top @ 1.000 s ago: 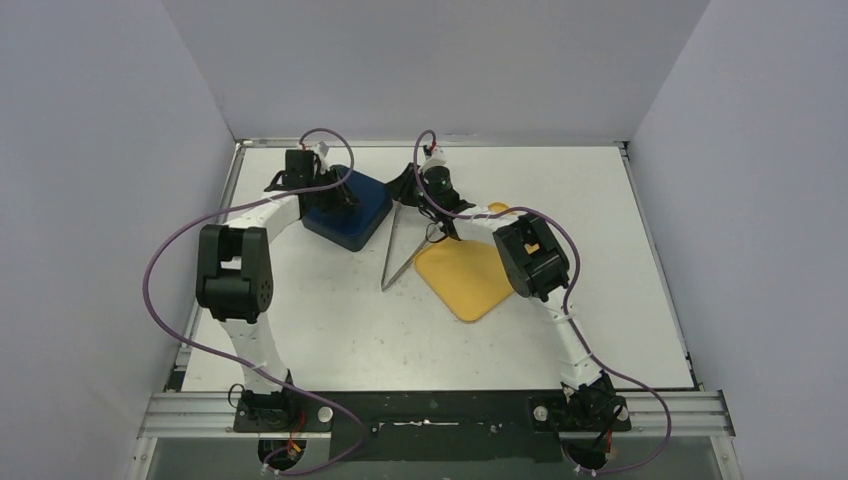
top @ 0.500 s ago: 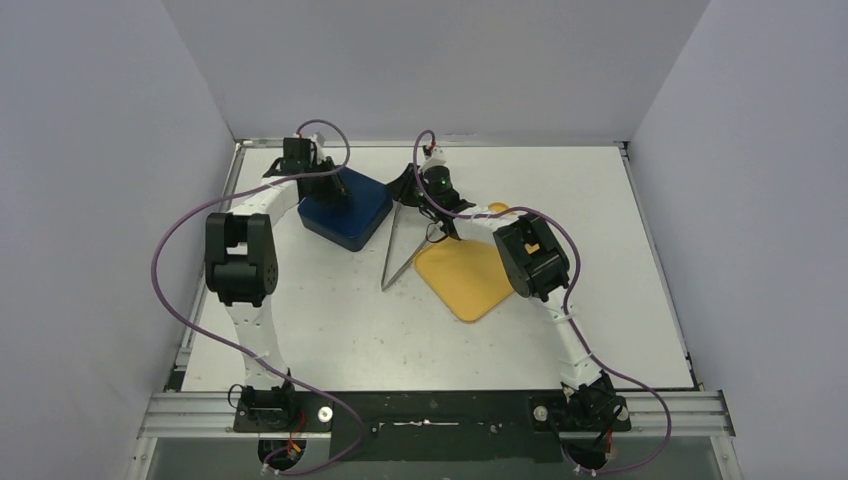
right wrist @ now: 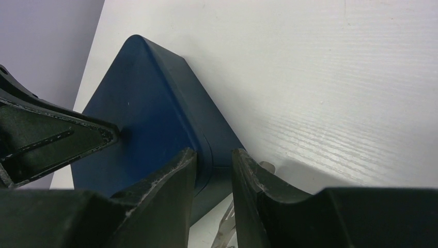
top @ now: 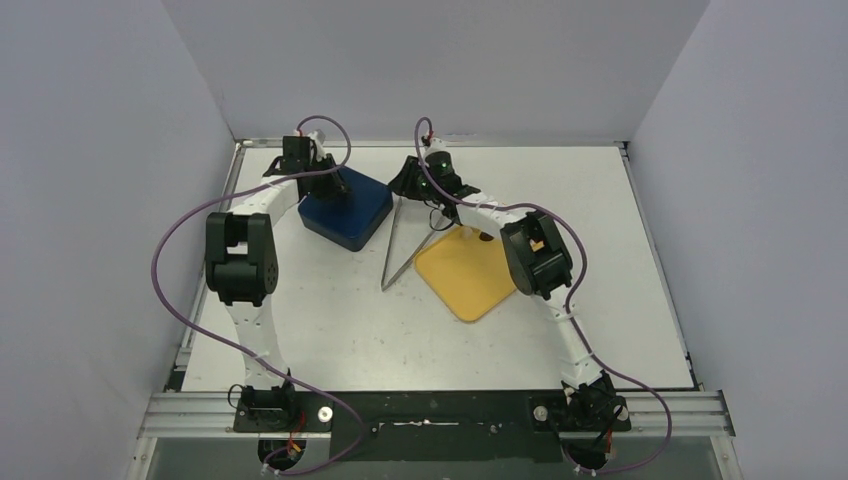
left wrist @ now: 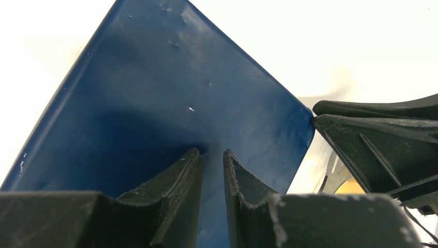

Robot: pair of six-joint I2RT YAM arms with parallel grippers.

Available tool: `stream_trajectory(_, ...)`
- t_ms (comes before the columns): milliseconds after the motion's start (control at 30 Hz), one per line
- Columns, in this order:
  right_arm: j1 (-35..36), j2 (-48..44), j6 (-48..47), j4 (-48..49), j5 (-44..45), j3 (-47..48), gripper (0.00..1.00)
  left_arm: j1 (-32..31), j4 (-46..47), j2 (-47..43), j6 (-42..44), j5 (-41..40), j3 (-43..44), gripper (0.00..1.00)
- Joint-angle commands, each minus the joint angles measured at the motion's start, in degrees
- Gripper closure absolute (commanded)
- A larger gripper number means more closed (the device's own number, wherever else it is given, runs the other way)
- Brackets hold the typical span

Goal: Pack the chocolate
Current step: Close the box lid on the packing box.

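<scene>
A closed dark blue box (top: 350, 215) stands at the back left, its lid filling the left wrist view (left wrist: 170, 93). My left gripper (left wrist: 212, 152) rests its tips on the lid, open by a narrow gap with nothing between. My right gripper (right wrist: 214, 155) hovers by the box's right corner (right wrist: 150, 103), open and empty. In the top view the left gripper (top: 322, 183) and the right gripper (top: 418, 187) flank the box. A small dark spot (top: 485, 237) on the yellow tray (top: 465, 275) may be chocolate. It is too small to tell.
Long metal tongs (top: 397, 250) lie between the box and the tray, their joined end toward the near side. They also show under my right gripper (right wrist: 227, 232). Grey walls close in the white table on three sides.
My right gripper has stayed by the box's corner, and its jaws have parted. The left arm has shifted slightly and then stayed on the lid.
</scene>
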Motion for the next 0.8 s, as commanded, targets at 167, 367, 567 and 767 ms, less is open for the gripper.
stream_trajectory(167, -0.3, -5.5, -2.3, -2.5, -0.6, 2.7, 0.74, 2.3, -8.8, -2.7, 2.2, -1.2, 6.5, 0.75)
stream_trajectory(367, 0.2, -1.9, -1.0, -3.3, -0.9, 3.4, 0.78, 7.4, -7.7, 0.0, 1.5, -3.3, 1.4, 0.76)
stream_trajectory(567, 2.2, 3.9, -0.7, -2.0, -4.2, 7.2, 0.79, 11.1, -4.0, -2.2, -0.3, -3.5, -4.8, 0.79)
stream_trajectory(767, 2.0, 7.3, 0.6, -1.0, -6.7, 14.6, 0.73, 4.7, -7.9, -9.6, 5.7, -9.6, 1.8, 0.66)
